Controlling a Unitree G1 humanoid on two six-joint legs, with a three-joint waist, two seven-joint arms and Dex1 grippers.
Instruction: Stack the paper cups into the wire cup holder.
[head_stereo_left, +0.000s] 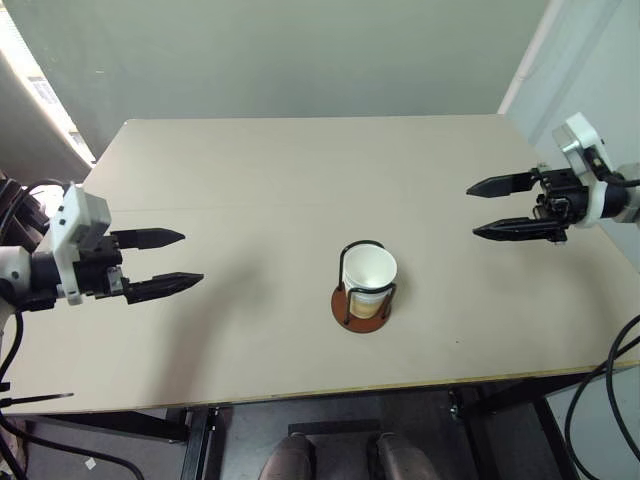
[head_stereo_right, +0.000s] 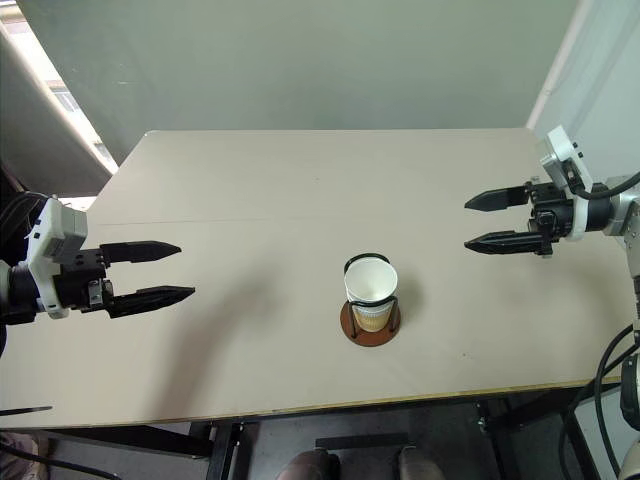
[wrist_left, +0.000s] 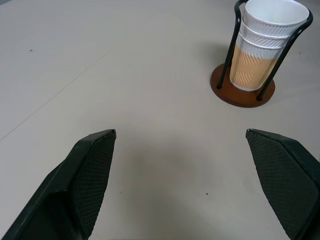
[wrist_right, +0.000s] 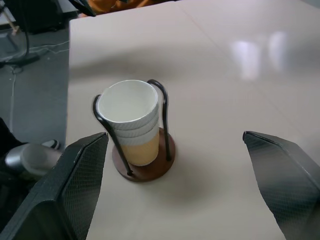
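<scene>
The paper cups (head_stereo_left: 368, 278) sit nested one inside another, white rims stacked above a tan wall, inside the wire cup holder (head_stereo_left: 346, 308) near the table's front middle. The same stack (wrist_left: 265, 40) stands between the black wire loops on the reddish-brown base (wrist_right: 145, 170). My left gripper (head_stereo_left: 168, 262) hovers open over the table's left side, well away from the holder, nothing between its fingers. My right gripper (head_stereo_left: 492, 209) hangs open above the right side, pointing toward the middle, empty too.
The beige table (head_stereo_left: 300, 180) stretches wide behind and around the holder. Its front edge (head_stereo_left: 330, 390) runs just below the holder. A grey wall rises behind the table. Black cables (head_stereo_left: 610, 400) hang at the right.
</scene>
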